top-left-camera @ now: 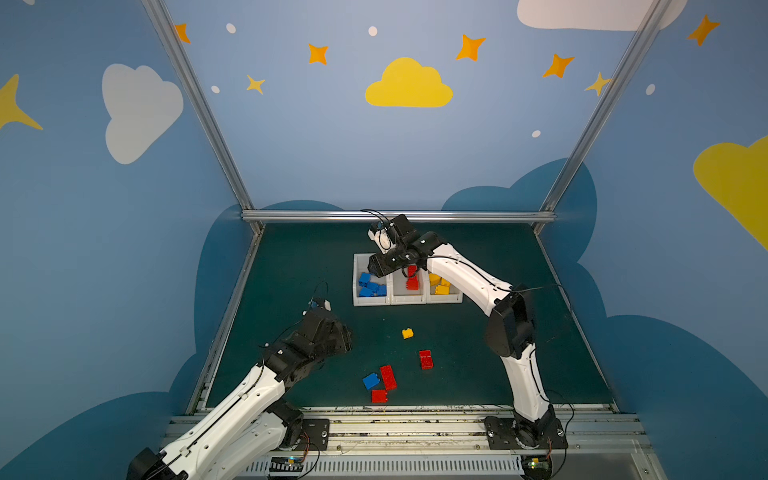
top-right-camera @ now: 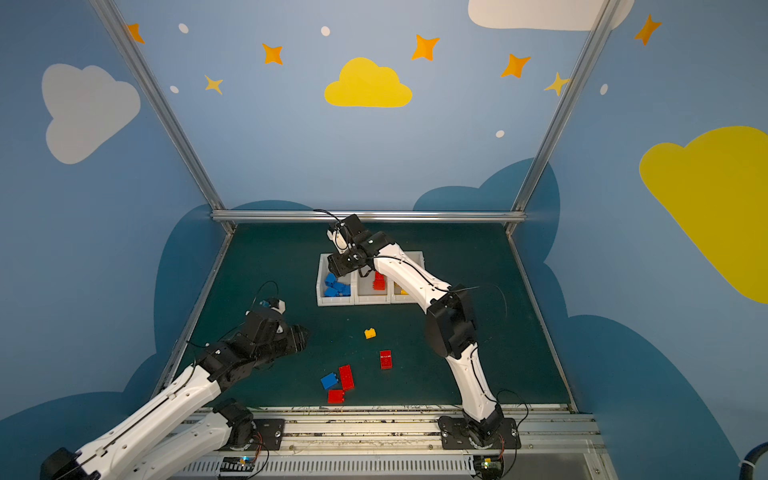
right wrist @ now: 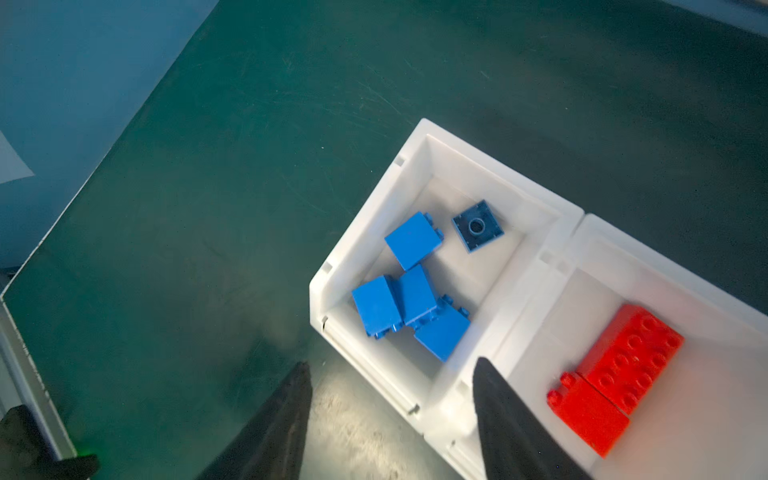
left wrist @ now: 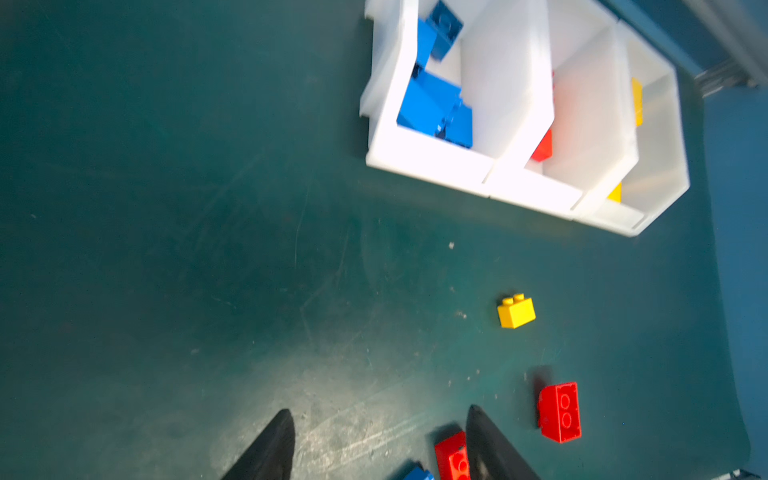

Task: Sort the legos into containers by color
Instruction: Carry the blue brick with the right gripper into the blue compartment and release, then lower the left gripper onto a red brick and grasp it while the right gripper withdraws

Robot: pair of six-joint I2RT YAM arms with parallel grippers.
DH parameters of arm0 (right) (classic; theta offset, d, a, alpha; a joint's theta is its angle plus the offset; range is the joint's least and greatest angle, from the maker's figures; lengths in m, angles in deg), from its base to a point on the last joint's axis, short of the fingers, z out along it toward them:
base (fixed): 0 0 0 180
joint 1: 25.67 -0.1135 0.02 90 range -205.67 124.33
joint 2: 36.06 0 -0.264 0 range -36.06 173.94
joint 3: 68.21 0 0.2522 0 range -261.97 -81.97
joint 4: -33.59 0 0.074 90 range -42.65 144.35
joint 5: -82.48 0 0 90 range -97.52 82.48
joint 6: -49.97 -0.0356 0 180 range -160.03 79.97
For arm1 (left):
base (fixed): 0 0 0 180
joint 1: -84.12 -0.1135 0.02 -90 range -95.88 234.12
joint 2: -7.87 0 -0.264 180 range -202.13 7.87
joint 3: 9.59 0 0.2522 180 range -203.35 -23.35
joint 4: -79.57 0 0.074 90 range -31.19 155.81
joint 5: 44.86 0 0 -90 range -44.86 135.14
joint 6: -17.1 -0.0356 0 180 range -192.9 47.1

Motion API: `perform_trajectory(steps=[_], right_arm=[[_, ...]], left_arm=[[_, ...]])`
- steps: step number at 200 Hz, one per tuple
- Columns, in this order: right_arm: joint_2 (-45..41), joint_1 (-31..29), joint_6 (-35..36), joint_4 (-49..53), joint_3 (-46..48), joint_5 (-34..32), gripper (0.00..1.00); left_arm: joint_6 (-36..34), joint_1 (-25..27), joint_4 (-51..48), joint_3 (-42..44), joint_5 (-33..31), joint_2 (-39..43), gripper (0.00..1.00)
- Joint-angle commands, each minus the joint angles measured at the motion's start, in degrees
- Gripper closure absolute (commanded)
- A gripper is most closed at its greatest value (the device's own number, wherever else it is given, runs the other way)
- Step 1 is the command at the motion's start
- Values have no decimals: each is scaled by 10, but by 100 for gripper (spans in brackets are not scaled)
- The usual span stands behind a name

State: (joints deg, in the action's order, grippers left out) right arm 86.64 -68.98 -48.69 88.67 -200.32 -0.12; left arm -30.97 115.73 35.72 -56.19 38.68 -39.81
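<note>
5 legos lie loose on the mat point(top-left-camera: 291, 270): yellow brick point(top-left-camera: 407, 333), 3 red bricks point(top-left-camera: 426, 359), blue brick point(top-left-camera: 370, 381). Behind them, 3 adjoining containers point(top-left-camera: 409, 300) hold sorted colors. Right gripper point(right wrist: 391, 365), jaws apart and empty, above blue container point(top-left-camera: 371, 301); left gripper point(left wrist: 379, 411) likewise above mat.

2 high overviews (2 wrist close-ups)

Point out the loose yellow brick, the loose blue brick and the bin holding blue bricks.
Loose yellow brick point(top-left-camera: 407, 333): in a top view, on its top face.
Loose blue brick point(top-left-camera: 370, 380): in a top view, on its upper face.
Bin holding blue bricks point(right wrist: 372, 220): right wrist view, on its side wall.
</note>
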Motion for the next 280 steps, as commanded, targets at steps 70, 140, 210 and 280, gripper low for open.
perform_trajectory(steps=[70,140,210,280], right_arm=[[-205,67,-88,67,251,-33,37],[-329,131,-110,46,407,-31,37],[-370,154,-109,32,456,-18,37],[-385,163,-115,26,480,-6,37]], left_arm=[[1,102,57,-30,75,-134,32],[66,196,104,-103,146,-320,33],[122,227,9,-123,79,-310,34],[123,241,6,-150,94,-363,34]])
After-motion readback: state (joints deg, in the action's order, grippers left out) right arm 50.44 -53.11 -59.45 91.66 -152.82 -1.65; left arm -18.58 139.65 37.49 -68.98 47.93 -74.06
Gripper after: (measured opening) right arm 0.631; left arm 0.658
